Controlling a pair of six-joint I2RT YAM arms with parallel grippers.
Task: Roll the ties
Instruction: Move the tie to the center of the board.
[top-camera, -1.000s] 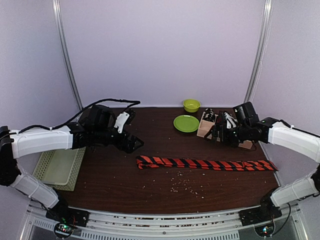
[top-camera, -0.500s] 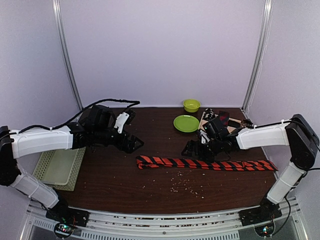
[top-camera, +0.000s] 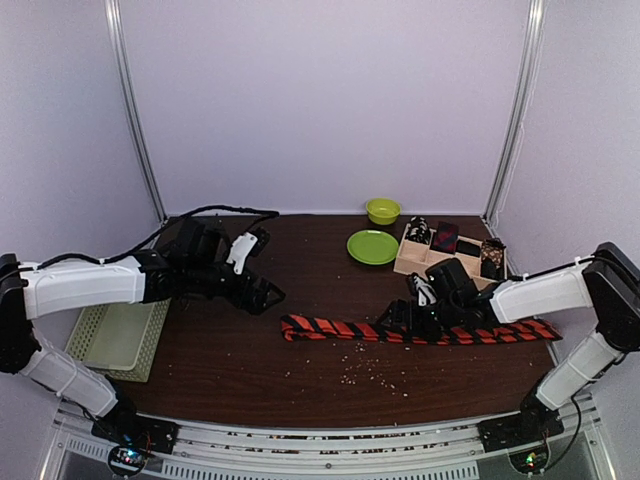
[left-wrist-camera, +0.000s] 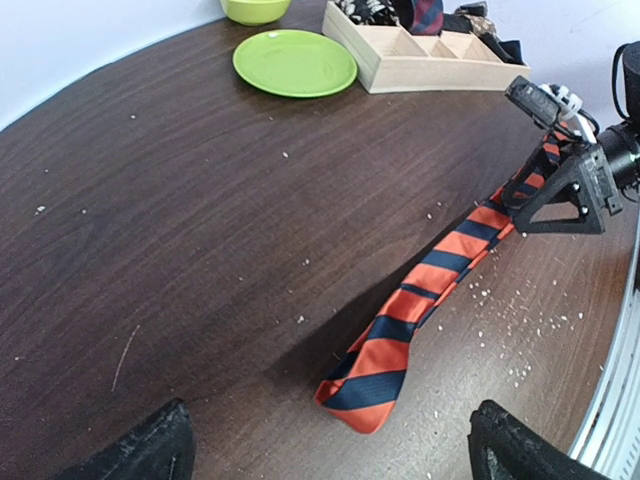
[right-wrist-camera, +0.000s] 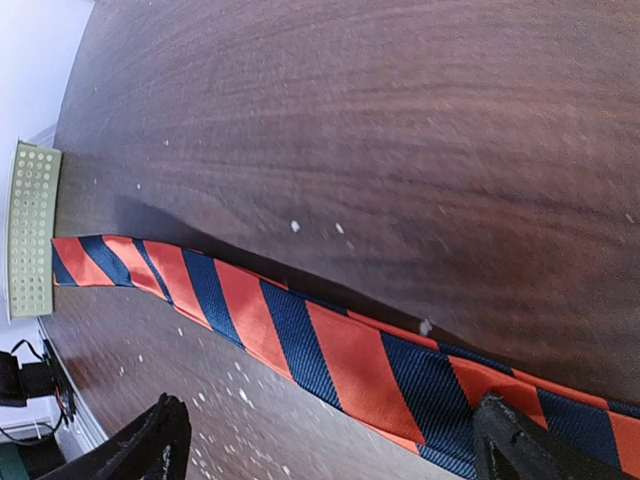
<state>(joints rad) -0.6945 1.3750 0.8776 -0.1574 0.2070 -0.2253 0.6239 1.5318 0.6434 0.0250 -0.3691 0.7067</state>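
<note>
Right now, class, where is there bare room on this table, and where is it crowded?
Bare wood lies behind the striped tie, between the left pincer and the green plate. The strip before the tie is free except for crumbs. Crowded: back right, with plate, bowl and wooden box, and around the right pincer over the tie.

Top external: fixed, high on the near side of the striped tie (top-camera: 330, 328), looking down over the whole worktop (top-camera: 250, 370). Left wrist: low, near the tie's left end, facing along it. Right wrist: very close over the tie's middle, facing its left end. Shared by all: the tie's left half
</note>
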